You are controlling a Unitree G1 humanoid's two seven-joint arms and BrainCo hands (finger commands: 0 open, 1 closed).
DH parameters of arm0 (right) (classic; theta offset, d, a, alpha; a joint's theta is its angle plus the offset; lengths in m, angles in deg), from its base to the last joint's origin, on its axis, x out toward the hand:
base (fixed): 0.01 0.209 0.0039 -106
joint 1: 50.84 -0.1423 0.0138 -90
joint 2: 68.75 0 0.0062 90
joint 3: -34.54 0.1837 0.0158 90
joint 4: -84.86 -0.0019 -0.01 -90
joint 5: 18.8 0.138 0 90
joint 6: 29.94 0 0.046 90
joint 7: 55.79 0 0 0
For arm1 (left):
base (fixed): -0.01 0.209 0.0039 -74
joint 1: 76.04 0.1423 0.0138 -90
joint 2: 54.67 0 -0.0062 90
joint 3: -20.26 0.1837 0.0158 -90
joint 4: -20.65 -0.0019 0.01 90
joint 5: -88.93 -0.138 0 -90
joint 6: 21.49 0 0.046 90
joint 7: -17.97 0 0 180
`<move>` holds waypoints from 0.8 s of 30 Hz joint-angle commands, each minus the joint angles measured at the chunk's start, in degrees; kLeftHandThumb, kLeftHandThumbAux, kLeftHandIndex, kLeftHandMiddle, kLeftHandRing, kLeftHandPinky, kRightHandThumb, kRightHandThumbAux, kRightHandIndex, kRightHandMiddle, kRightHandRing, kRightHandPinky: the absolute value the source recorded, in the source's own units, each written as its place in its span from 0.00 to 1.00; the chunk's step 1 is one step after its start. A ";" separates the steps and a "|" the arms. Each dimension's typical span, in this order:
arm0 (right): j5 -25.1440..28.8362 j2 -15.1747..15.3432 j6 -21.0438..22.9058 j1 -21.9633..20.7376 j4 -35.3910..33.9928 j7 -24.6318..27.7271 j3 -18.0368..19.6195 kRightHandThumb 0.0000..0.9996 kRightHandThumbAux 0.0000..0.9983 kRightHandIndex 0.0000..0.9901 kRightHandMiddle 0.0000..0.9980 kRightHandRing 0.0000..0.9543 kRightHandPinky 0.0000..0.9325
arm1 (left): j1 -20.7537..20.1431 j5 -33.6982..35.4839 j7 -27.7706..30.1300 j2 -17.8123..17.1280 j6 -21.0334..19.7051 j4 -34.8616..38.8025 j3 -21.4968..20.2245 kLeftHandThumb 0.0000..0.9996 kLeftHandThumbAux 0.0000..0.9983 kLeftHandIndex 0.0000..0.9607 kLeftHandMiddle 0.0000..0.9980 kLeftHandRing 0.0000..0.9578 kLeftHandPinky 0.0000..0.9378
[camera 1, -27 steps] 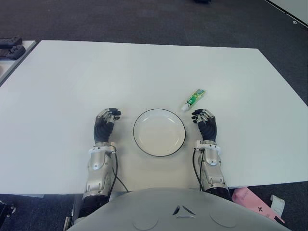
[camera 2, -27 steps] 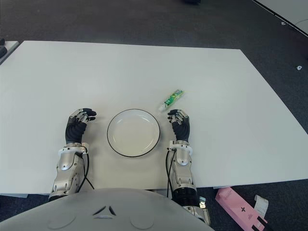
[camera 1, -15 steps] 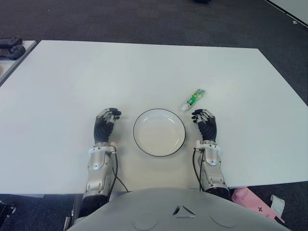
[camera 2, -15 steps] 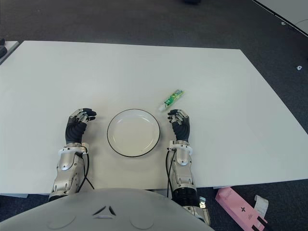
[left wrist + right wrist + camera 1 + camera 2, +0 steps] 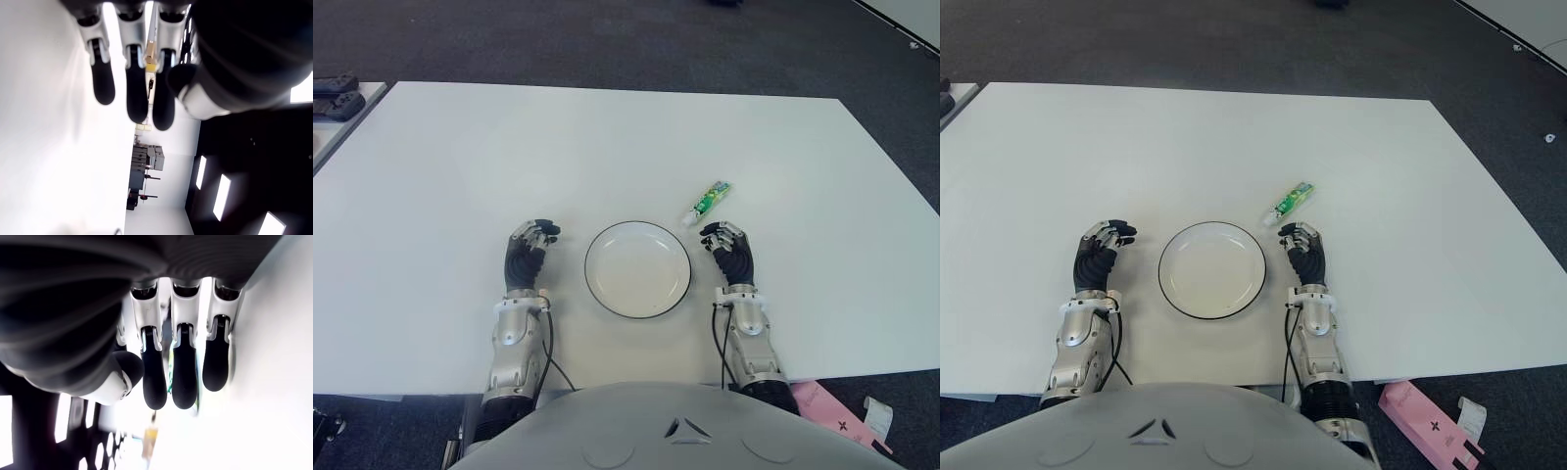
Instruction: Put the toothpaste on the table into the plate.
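Observation:
A small green and white toothpaste tube point(image 5: 707, 203) lies on the white table point(image 5: 607, 147), just beyond the right rim of a white plate with a dark edge point(image 5: 637, 269). The plate holds nothing. My right hand point(image 5: 728, 251) is beside the plate's right side, a short way nearer me than the tube, its fingers relaxed and holding nothing. A sliver of green from the tube shows between those fingers point(image 5: 184, 377) in the right wrist view. My left hand point(image 5: 529, 253) shows to the left of the plate, also relaxed with nothing in it.
Dark controllers point(image 5: 335, 98) lie on a separate surface at the far left. A pink box point(image 5: 822, 406) sits on the floor below the table's near right edge. Dark carpet surrounds the table.
My right hand has turned slightly in place. The left hand, plate and tube have not moved.

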State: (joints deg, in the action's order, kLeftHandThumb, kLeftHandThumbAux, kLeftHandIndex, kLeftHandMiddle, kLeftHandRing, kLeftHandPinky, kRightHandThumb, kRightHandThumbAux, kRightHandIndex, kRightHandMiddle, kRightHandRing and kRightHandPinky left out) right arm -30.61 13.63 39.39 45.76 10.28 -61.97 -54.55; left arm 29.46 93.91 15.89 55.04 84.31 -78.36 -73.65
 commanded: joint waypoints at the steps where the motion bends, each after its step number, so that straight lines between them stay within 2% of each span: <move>1: -2.11 5.67 -1.43 -1.64 -3.17 4.08 -0.70 0.69 0.73 0.43 0.47 0.50 0.50 | 0.41 -0.43 -0.99 0.93 -2.30 -2.41 0.00 0.71 0.73 0.44 0.46 0.42 0.40; 6: -2.56 9.56 -2.27 -3.32 -5.02 7.54 -1.47 0.70 0.73 0.42 0.45 0.47 0.47 | 0.13 -0.60 -1.62 1.39 -1.69 -2.89 0.12 0.71 0.73 0.44 0.46 0.43 0.40; 12: -2.60 13.90 -2.92 -6.57 -4.24 10.84 -1.00 0.69 0.72 0.42 0.39 0.40 0.38 | -0.30 -0.51 -1.43 1.37 -0.17 -4.17 0.53 0.71 0.73 0.44 0.46 0.42 0.40; 16: -3.17 16.94 -4.87 -9.58 -2.79 12.39 -0.78 0.69 0.72 0.41 0.34 0.34 0.32 | -0.59 -0.56 -1.59 1.42 0.77 -5.10 0.59 0.71 0.73 0.44 0.46 0.42 0.40; 17: -3.39 17.58 -5.40 -10.39 -2.50 12.66 -0.85 0.65 0.66 0.34 0.31 0.31 0.29 | -0.70 -0.60 -1.67 1.46 0.96 -5.36 0.60 0.71 0.73 0.44 0.45 0.41 0.40; 19: -3.83 18.62 -6.23 -11.71 -2.24 13.10 -1.07 0.61 0.61 0.27 0.27 0.28 0.26 | -0.92 -0.60 -1.83 1.55 1.22 -5.83 0.58 0.71 0.73 0.44 0.45 0.41 0.40; 24: -7.07 22.13 -7.73 -15.87 -1.13 12.71 -1.19 0.57 0.50 0.16 0.18 0.19 0.17 | -1.41 -0.74 -2.33 1.76 2.02 -6.85 0.64 0.71 0.73 0.44 0.44 0.41 0.40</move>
State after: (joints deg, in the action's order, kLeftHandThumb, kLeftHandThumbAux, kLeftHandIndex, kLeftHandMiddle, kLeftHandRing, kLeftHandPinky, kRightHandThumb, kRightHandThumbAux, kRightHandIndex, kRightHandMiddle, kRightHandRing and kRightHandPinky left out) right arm -35.86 33.81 32.98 32.36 7.85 -49.60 -55.33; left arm 27.41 93.47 14.35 55.11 87.96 -82.46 -73.18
